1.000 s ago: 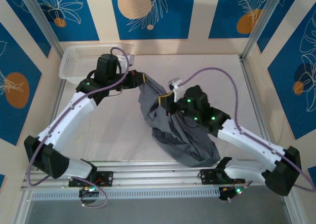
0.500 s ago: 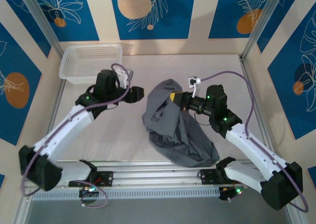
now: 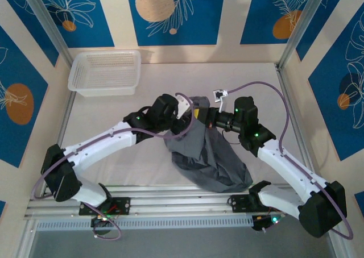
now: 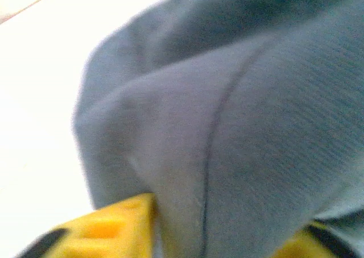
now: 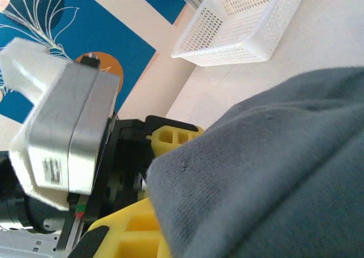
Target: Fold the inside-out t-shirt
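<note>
Here, the dark slate-grey t-shirt (image 3: 219, 158), a soft knit turned inside out, lies crumpled in a rounded heap on the pale, smooth tabletop (image 3: 170, 79). The left gripper (image 3: 190, 111) and the right gripper (image 3: 203, 115) meet at the heap's far end, just beside each other. The bulk of the cloth trails from them toward the arm bases, widening into a blunt, baggy lobe with deep folds.

In the left wrist view the fabric shows a fine ribbed weave and one thin raised seam running down a thick, puffy fold. That fold sits between the left gripper's blocky yellow fingers (image 4: 108, 229), which are partly open, closing on it, one at each lower corner.

In the right wrist view the cloth drapes over the right gripper's own moulded yellow finger (image 5: 131, 232) and hides the gap, so I cannot tell whether it is clenched or slack. Just past that drape is a boxy silver-and-white housing (image 5: 65, 136) on a black body.

The white plastic basket (image 3: 105, 70), rectangular with fine lattice walls, sits well apart from both grippers, beyond and to the left of the left one.
</note>
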